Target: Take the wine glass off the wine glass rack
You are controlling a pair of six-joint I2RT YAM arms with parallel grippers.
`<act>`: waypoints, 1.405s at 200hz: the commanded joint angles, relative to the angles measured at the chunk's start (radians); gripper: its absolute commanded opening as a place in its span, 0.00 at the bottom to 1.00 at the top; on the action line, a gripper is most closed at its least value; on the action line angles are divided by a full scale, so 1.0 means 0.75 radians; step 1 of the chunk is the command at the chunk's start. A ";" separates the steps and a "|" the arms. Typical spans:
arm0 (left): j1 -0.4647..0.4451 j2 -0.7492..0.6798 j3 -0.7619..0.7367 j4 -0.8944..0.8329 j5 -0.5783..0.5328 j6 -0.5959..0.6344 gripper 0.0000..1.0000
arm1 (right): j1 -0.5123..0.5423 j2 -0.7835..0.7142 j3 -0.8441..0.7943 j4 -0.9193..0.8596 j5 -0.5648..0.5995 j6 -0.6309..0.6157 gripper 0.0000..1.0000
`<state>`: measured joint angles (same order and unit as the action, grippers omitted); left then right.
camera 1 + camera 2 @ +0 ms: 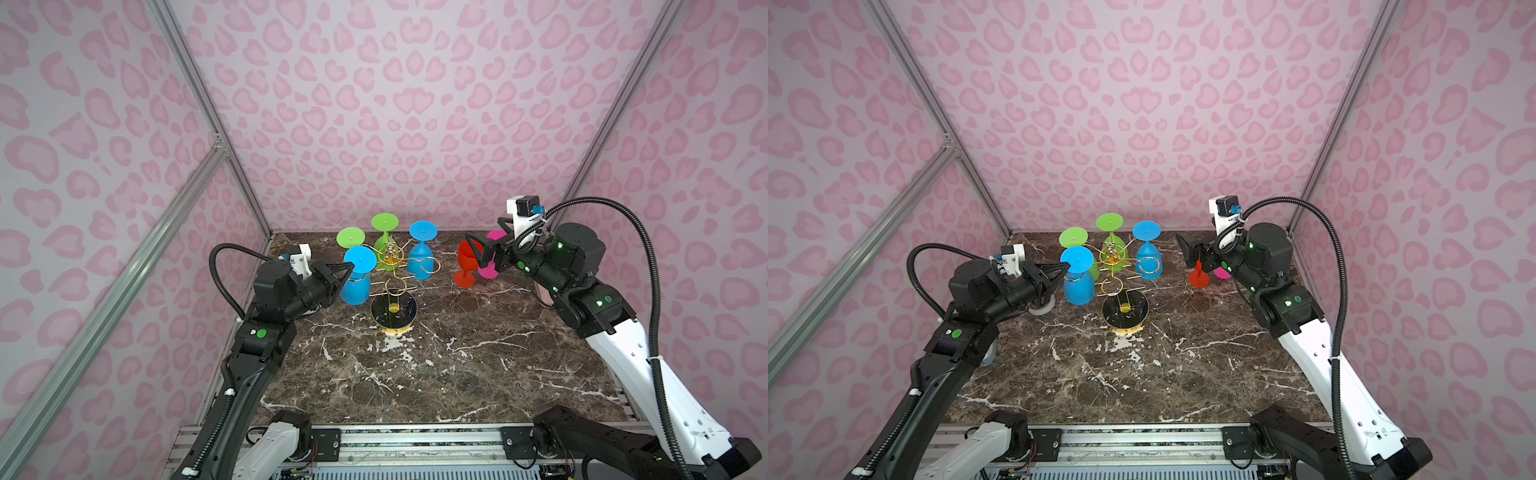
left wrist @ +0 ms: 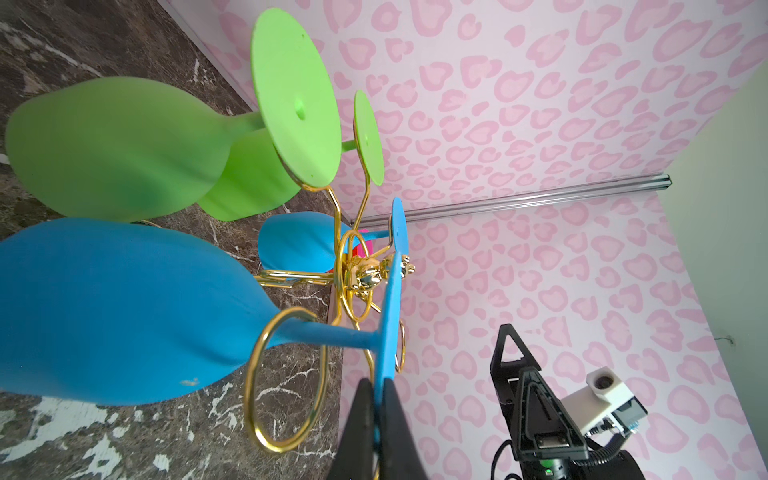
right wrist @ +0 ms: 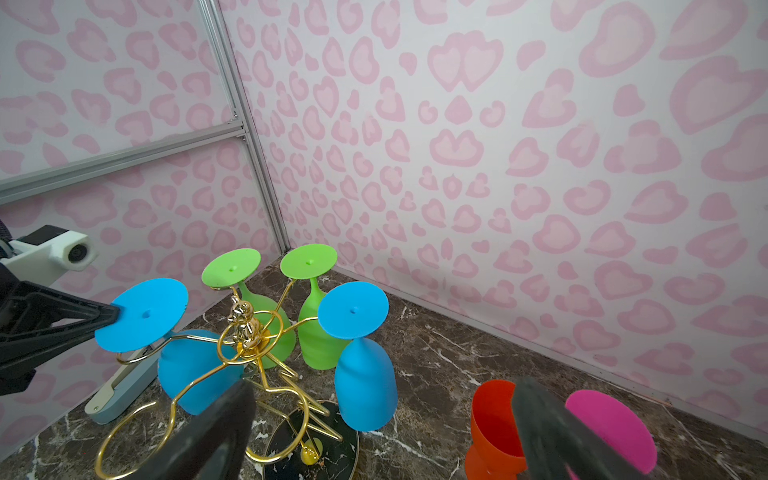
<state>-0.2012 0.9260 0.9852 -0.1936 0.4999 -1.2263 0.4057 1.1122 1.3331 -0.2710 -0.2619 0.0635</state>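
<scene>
The gold wire wine glass rack [image 1: 394, 266] stands mid-table on its round black base [image 1: 405, 313]. Several wine glasses hang from it upside down. The near-left one is a blue wine glass [image 1: 355, 289] [image 1: 1079, 287] whose stem sits in a loop. My left gripper [image 1: 348, 269] [image 2: 380, 392] is shut on the rim of its flat foot. My right gripper [image 1: 482, 251] [image 3: 382, 432] stands open and empty to the right of the rack. One of its fingers [image 3: 548, 428] is in front of an upright red glass [image 1: 467, 259].
Two green glasses [image 1: 350, 238] [image 1: 385, 222] and a second blue glass [image 1: 422, 257] hang on the rack's far side. A pink glass [image 1: 489, 271] stands behind the red one. A grey-blue object [image 3: 124, 386] lies by the left wall. The pink walls are close.
</scene>
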 commanded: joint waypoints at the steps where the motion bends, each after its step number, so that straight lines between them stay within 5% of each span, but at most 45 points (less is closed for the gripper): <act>1: 0.000 -0.004 0.016 0.024 -0.019 0.019 0.03 | -0.001 -0.002 -0.005 0.014 0.000 -0.005 0.98; 172: 0.001 -0.017 0.000 0.018 -0.117 0.018 0.03 | -0.002 -0.005 0.004 0.008 -0.006 -0.003 0.98; 281: -0.001 0.072 0.045 0.066 -0.037 0.024 0.03 | -0.003 -0.004 0.008 0.006 -0.005 -0.003 0.98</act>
<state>-0.2012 0.9699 1.0004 -0.2073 0.4496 -1.2217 0.4030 1.1095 1.3334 -0.2790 -0.2623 0.0635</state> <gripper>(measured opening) 0.065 0.979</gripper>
